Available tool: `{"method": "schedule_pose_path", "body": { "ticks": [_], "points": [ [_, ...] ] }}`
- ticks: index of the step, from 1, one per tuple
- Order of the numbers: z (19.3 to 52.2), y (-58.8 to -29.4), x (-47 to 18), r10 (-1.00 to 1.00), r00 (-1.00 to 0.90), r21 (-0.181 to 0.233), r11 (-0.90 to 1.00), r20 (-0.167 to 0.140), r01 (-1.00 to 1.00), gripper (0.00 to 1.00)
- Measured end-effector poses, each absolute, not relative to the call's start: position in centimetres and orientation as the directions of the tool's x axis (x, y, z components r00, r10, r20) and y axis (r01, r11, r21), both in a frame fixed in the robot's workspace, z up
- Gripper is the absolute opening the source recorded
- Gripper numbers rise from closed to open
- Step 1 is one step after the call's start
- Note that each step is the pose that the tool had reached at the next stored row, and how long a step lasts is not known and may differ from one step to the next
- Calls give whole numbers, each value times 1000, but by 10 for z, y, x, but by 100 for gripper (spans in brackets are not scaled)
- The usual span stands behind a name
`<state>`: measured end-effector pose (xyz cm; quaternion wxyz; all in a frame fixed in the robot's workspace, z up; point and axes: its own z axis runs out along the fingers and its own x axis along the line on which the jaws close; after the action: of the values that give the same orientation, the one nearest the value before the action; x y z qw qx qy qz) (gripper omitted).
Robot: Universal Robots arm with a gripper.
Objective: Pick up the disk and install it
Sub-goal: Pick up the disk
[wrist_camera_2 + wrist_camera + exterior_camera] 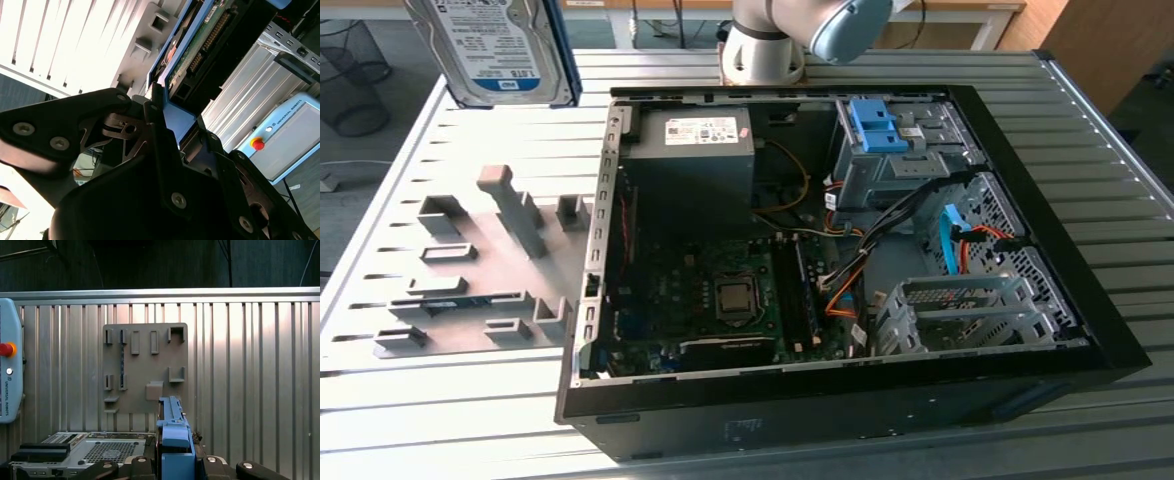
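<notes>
The disk (494, 50) hangs high above the table at the exterior view's far left, label facing the camera, with blue rails along its sides. In the second wrist view its green circuit board (200, 45) and blue handle (177, 120) run away from my gripper (175, 122), whose black fingers (150, 107) are shut on the handle end. In the first wrist view the disk (175, 432) stands edge-on, clamped in my gripper (175, 465).
An open computer case (1107, 330) lies on the slatted metal table, holding a grey power supply (700, 150), a drive cage with a blue bracket (881, 125) and a motherboard. A grey fixture plate (480, 270) with holders lies beside it. A teach pendant (7, 365) lies nearby.
</notes>
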<state>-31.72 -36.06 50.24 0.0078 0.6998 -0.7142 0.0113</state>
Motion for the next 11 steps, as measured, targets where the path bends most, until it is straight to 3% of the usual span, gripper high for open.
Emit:
{"method": "schedule_pose_path", "body": {
  "ticks": [11],
  "points": [
    [502, -361, -300, -999, -20, -5, 20, 27, -1000, 36]
  ]
}}
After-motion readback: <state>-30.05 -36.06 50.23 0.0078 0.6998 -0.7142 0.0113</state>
